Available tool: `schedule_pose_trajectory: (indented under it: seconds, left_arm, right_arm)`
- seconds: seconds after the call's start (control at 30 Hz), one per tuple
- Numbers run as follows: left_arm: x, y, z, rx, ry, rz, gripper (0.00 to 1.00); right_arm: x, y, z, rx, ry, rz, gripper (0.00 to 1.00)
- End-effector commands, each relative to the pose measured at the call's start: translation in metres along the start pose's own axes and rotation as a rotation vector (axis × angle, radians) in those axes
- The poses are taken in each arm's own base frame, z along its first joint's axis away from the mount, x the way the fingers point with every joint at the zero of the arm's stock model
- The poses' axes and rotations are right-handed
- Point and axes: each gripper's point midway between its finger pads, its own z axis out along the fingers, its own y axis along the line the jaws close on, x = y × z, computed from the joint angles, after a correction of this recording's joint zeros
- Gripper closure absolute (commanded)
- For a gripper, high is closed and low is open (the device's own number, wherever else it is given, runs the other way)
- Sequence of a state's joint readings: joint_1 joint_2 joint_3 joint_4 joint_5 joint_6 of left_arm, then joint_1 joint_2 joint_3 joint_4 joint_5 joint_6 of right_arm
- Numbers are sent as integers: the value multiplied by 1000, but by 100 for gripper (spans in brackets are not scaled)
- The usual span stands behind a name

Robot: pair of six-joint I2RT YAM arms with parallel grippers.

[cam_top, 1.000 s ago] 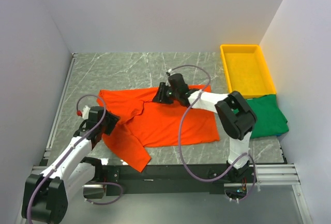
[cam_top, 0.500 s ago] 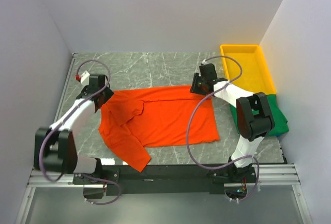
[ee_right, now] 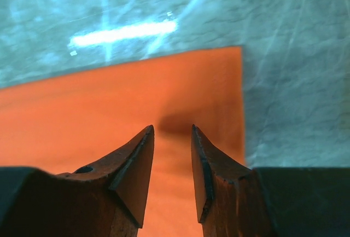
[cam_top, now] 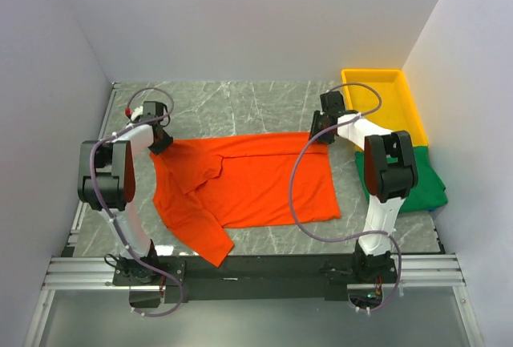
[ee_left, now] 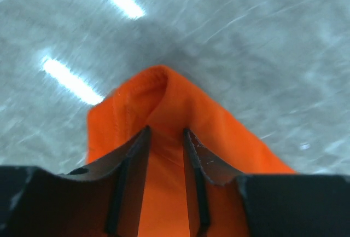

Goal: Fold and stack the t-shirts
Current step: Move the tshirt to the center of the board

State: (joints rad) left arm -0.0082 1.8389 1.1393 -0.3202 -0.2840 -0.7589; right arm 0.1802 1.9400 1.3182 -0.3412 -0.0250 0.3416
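Spreading looks to be the step in hand, judging by where both arms reach. At the left of the overhead frame, the left arm [cam_top: 104,175] stretches up to the upper-left corner of the orange-red t-shirt [cam_top: 256,179], and the left pincer [cam_top: 160,140] sits right on that corner. Its wrist view shows a ridge of orange cloth tented up between the two fingers. It therefore appears to be gripping the shirt there, probably to pull the top edge taut.

The shirt lies across the middle of the frame on the grey marbled surface [cam_top: 232,102]. It is mostly flat, with one sleeve [cam_top: 200,235] trailing toward the lower left, and its upper side is already folded over.

Right of centre, the right pincer [cam_top: 319,132] is at the shirt's upper-right corner. In its own wrist view the fingers stand apart above flat cloth with nothing pinched between them, so it reads as open. A pincer at each end of one edge would square the shirt up for the next fold.

In the upper right of the frame a yellow tray [cam_top: 371,72] stands against the wall. Just below it, partly hidden behind the right arm [cam_top: 389,167], lies the dark green t-shirt [cam_top: 425,187] in a compact shape. Whether it is neatly folded cannot be told.

Counted, there are two t-shirts, one orange-red and one green, one tray, and two arms with one pincer each.
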Motion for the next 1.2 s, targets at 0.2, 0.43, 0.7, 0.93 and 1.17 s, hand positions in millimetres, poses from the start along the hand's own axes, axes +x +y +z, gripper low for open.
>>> schedule_pose_trajectory:
  seconds: [0.2, 0.43, 0.7, 0.93, 1.17]
  left_arm:
    - [-12, -3, 21, -30, 50, 14, 63]
    - [-21, -6, 38, -48, 63, 11, 62]
    - [-27, -10, 42, -34, 60, 1, 62]
    - [-23, -5, 45, -30, 67, -10, 62]
    - [-21, -4, 47, -31, 68, -11, 62]
  right_arm:
    - [-14, -6, 17, 28, 75, -14, 60]
    - [-31, -11, 32, 67, 113, -29, 61]
    - [-45, 4, 7, -2, 21, 7, 62]
    - [-26, 37, -18, -46, 0, 22, 62]
    - [-10, 44, 2, 14, 19, 48, 64]
